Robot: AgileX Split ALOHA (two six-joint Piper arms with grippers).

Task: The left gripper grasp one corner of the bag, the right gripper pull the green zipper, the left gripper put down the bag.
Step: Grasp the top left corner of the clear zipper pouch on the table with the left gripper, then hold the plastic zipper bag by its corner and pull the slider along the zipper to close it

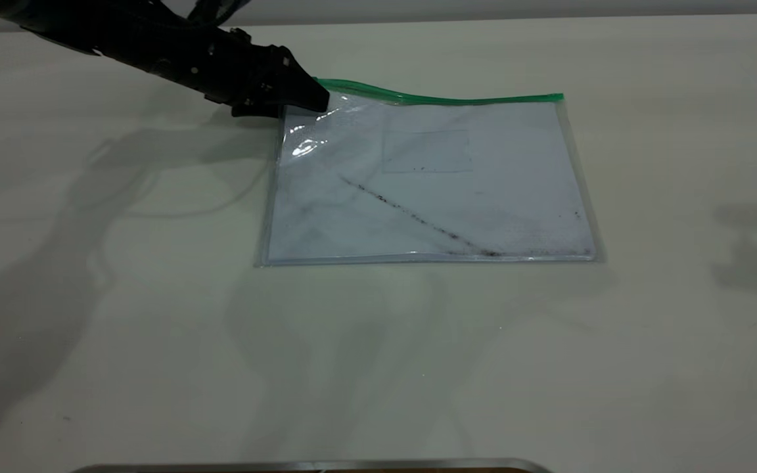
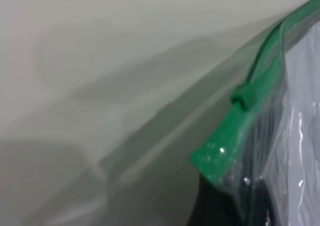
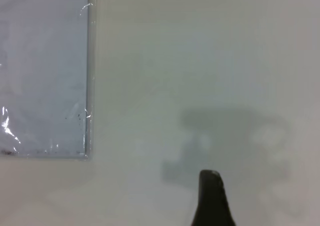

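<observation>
Black, the left gripper (image 1: 309,98) is still open at the far-left corner (image 2: 212,161) of the bag (image 1: 428,190), about to pinch it — first step not yet done. Unpulled, the green zipper (image 1: 444,98) keeps its slider (image 2: 243,93) there — only the left wrist view shows it. Well right, the right gripper's opening cannot be told.

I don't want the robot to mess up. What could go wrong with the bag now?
The left gripper is still open, about to pinch only the far corner of the bag, so it might slip out when the zipper is pulled.

The small green slider sits right beside that corner, so the right gripper, off past the bag's other end, may bump the left one reaching for it.

Most of the bag lies loose on the table and might slide.
</observation>
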